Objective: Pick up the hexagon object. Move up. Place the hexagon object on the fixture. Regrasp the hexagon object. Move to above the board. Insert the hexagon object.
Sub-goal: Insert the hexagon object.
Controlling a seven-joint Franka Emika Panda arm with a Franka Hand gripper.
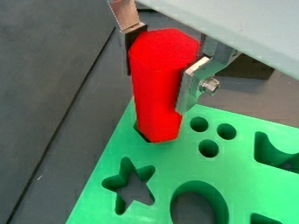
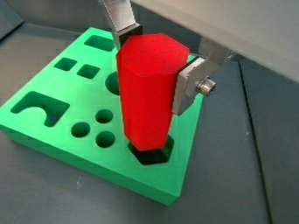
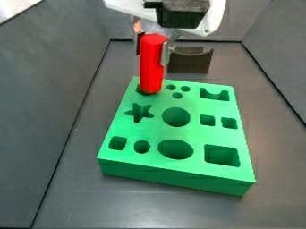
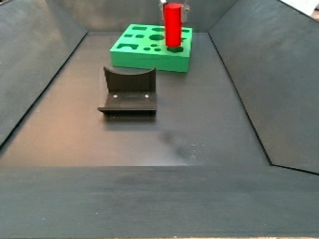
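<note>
1. the hexagon object (image 2: pixel 147 92) was held upright between the two silver fingers (image 2: pixel 193 79) of the gripper (image 2: pixel 155 54), which was closed on its upper part; its long axis was seen to run vertically, straight down from the gripper.
2. its lower end was seen just above the hexagonal hole at a corner of the board (image 2: pixel 70 114); in both wrist views a dark gap of the hole was visible around the base, so insertion was judged not yet begun.
3. the relation on which the coming move was judged to turn: the prism's axis had to be kept in line with the hole directly beneath the gripper, so that only a straight descent remained.
4. in a side view the fixture (image 4: pixel 129 91) was shown standing empty, well apart from the board (image 4: pixel 151 51); it was partly visible in one wrist view.
5. in a side view the hexagon object (image 3: pixel 149 61) was shown against the full layout of the board (image 3: pixel 180 134), while how far above the hole it was could not be told there.
</note>
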